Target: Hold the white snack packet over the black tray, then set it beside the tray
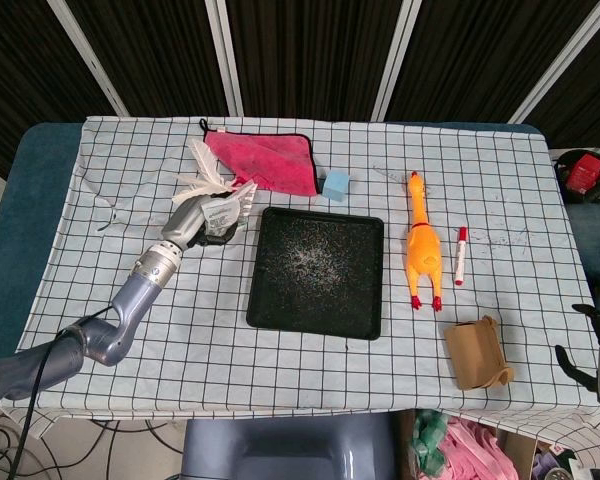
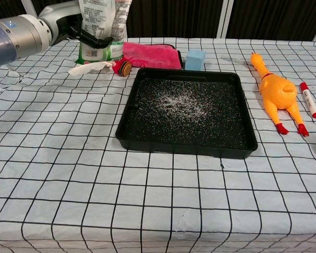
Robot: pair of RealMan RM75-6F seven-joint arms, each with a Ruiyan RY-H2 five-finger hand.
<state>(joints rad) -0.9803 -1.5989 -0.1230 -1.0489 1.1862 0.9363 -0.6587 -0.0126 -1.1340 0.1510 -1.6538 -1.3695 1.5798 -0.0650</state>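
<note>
- Left robot hand grips the packet, raised at upper left, clear of the tray.
- Remaining: set it down on the counter beside the tray.

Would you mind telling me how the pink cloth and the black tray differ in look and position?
The pink cloth is soft, flat and bright, with dark edging; the black tray is rigid, dark and raised-walled. The cloth lies bare at the table's far edge; the tray sits nearer the middle, dusted with white specks. The tray is roughly square, the cloth oblong, and both rest on the checked tablecloth.
</note>
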